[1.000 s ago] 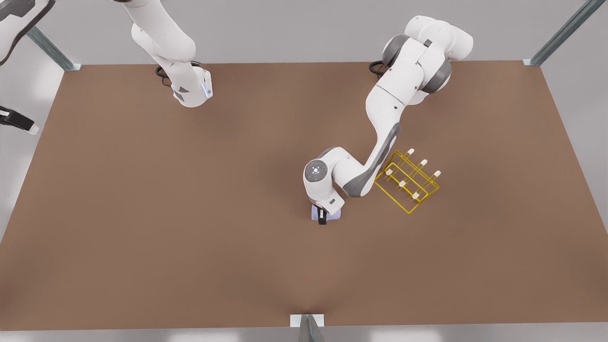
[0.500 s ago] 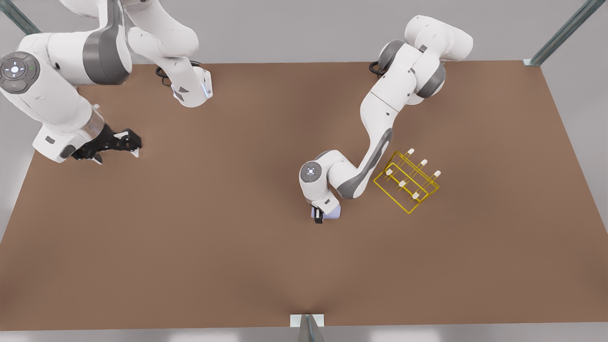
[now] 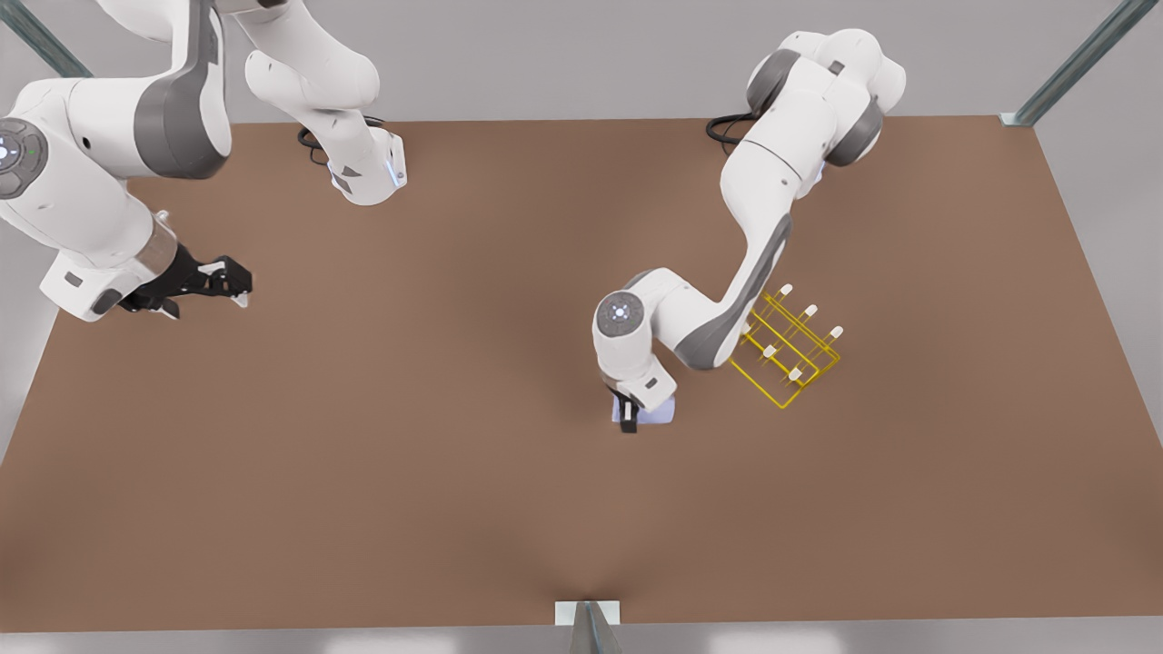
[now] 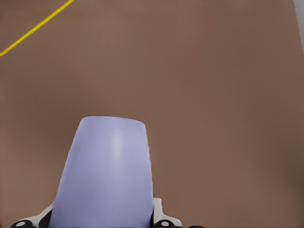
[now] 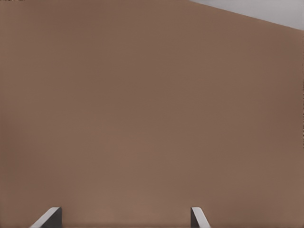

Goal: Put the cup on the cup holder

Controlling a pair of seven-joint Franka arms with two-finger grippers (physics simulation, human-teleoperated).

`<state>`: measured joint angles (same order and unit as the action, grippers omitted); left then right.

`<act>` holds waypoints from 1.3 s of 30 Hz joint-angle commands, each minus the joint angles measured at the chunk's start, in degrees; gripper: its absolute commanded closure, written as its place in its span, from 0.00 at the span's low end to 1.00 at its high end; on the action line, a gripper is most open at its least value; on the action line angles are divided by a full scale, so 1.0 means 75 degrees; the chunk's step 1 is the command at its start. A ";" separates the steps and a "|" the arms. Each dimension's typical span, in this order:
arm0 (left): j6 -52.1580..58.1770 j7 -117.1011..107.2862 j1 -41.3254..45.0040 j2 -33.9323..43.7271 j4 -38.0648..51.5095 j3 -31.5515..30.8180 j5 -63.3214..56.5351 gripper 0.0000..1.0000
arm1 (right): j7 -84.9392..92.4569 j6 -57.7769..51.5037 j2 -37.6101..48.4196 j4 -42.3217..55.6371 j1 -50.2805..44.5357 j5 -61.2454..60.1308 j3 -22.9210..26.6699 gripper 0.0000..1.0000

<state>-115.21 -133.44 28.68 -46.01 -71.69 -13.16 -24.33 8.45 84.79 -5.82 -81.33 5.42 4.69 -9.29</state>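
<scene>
Cup [image 4: 105, 173] clamped between left gripper [image 3: 629, 420] fingers; right gripper [image 3: 211, 280] spread.

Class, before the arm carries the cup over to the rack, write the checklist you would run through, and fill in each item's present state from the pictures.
1. Cup sits between the left gripper's fingers: ok, the left wrist view shows it held at its wider end.
2. Cup off the table: cannot tell.
3. Cup holder stands upright, white-tipped pegs free of cups: ok.
4. Path from cup to rack: ok, nothing stands on the table between them in the front view.
5. Right gripper out of the way: ok, open, waiting far off on the front view's left.
6. Cup on a peg: not ok, not yet done.
</scene>
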 commanded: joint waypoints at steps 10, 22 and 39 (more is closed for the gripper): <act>0.6736 0.1222 0.0875 -0.0018 0.0008 0.0103 -0.4127 0.20 | 0.0127 -0.0031 0.0026 0.0016 0.0027 -0.0004 -0.0004 0.00; 0.7908 0.0473 0.0922 -0.0440 -0.0566 0.0337 -0.5604 0.19 | 0.0209 -0.0078 0.0050 0.0051 0.0120 0.0019 0.0031 0.00; 0.8119 -0.0513 0.1344 -0.0370 -0.1421 0.0314 -0.5112 0.19 | 0.0150 -0.0078 0.0050 0.0063 0.0062 0.0019 0.0019 0.00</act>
<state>-54.48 -132.38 38.68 -48.91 -81.94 -10.81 -62.67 9.55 84.26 -5.53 -80.89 6.07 4.85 -9.10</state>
